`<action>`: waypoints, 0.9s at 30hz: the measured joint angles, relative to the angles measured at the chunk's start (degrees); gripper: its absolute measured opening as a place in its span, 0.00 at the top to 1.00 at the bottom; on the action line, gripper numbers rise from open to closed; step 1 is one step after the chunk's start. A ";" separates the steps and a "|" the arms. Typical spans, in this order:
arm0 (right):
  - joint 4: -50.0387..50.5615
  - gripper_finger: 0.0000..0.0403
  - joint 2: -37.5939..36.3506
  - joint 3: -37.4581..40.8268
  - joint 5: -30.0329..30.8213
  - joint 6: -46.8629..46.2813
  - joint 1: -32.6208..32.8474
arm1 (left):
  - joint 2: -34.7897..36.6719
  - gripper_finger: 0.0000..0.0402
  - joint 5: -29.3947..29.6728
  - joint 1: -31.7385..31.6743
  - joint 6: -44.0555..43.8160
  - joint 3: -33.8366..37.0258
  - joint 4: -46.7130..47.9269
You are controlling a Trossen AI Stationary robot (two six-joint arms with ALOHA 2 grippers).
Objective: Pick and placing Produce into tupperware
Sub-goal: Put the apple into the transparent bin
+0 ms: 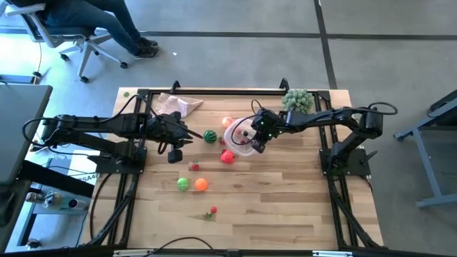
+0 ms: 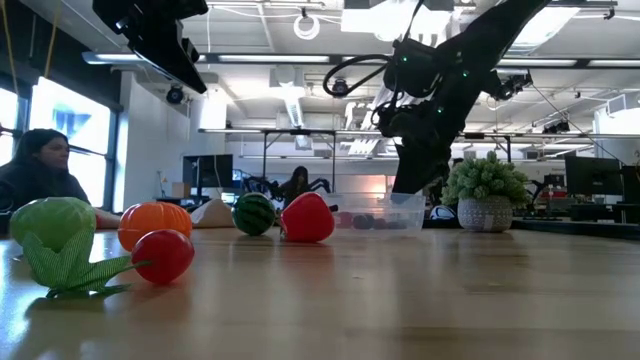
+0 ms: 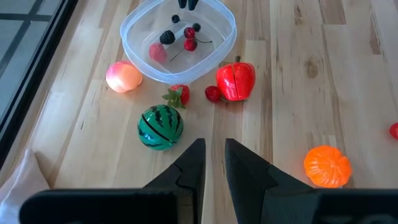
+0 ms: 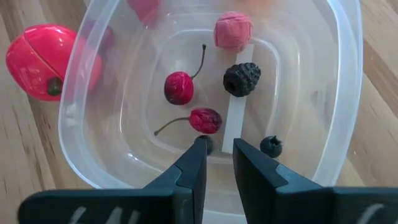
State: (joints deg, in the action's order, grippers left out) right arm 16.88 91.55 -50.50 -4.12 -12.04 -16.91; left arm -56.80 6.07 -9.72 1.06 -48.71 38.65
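The clear tupperware point(image 4: 348, 93) stands mid-table and holds two red cherries point(image 4: 179, 87), a blackberry point(image 4: 241, 79), a pink berry point(image 4: 233, 31) and a blueberry point(image 4: 271, 146). My right gripper point(image 4: 217, 146) hangs inside its rim, pointing steeply down, slightly open with nothing between the fingers. A small dark berry point(image 4: 205, 144) lies at one fingertip. My left gripper point(image 3: 214, 149) waits above the table left of the tub, its fingers a narrow gap apart. Ahead of it lie a striped green ball point(image 3: 160, 126), a red piece point(image 3: 236, 81), a strawberry point(image 3: 178, 95) and a peach ball point(image 3: 123, 76).
An orange ball point(image 1: 201, 184), a green ball point(image 1: 183, 184) and a small red one point(image 1: 194, 167) lie nearer the table's near edge, with another small piece point(image 1: 212, 211) further toward it. A bushy potted plant point(image 1: 298, 100) and a beige cloth point(image 1: 178, 106) sit along the far edge.
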 joint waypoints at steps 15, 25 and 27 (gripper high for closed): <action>0.77 0.82 -5.99 -6.08 -3.67 0.57 0.07 | 0.00 0.87 -0.02 0.00 0.02 0.00 0.02; 15.94 0.82 -30.30 -8.42 5.84 0.11 2.12 | 0.00 0.87 -0.02 -0.02 0.00 0.00 0.02; 18.80 0.82 -34.95 -7.37 6.79 -2.61 3.16 | 0.00 0.87 -0.02 0.00 0.02 0.00 0.00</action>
State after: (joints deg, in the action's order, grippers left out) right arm 35.68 56.60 -57.87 2.67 -14.64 -13.74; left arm -56.80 6.04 -9.72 1.08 -48.71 38.65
